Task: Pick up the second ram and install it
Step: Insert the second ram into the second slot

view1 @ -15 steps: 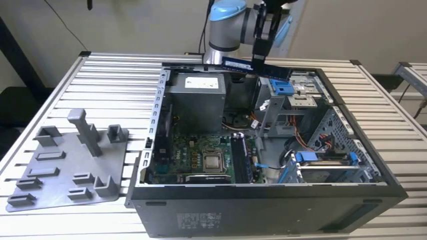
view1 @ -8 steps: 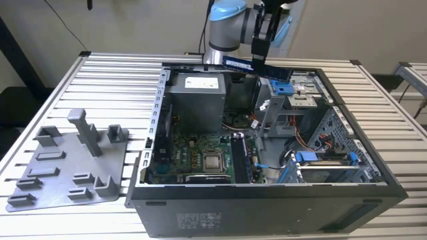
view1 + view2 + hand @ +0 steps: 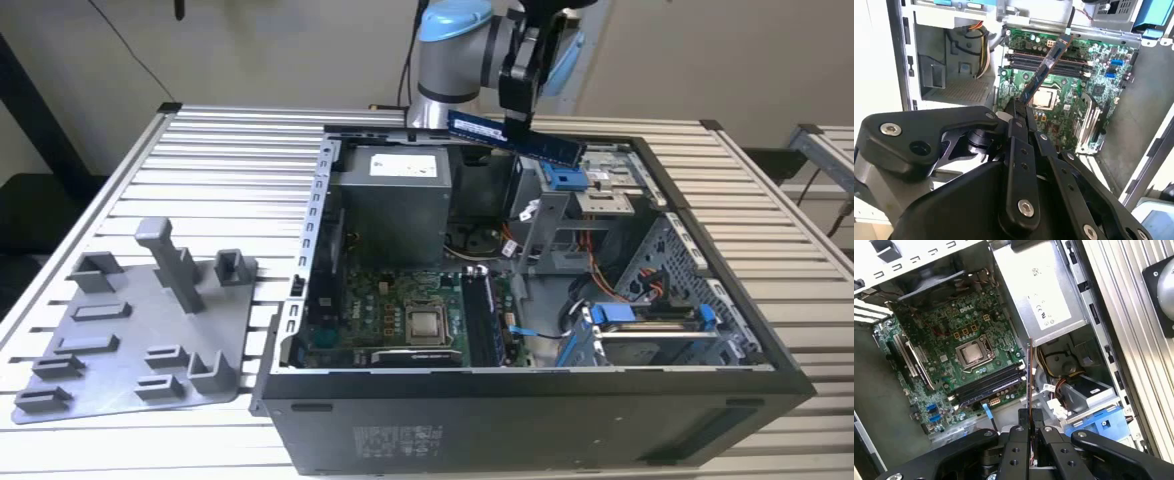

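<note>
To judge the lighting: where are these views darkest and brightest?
Exterior view: the motherboard lies shaded, the table bright. First wrist view: the power supply shines pale. Second wrist view: the second ram is well lit, the gripper dark.

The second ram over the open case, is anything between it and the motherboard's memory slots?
Nothing visible does. The fingers hold the second ram above the open case, and both wrist views show open space down to the memory slots.

Bright, even light; glare whitens the table slats [image 3: 200, 140], case [image 3: 534, 415] interior shadowed.
</note>
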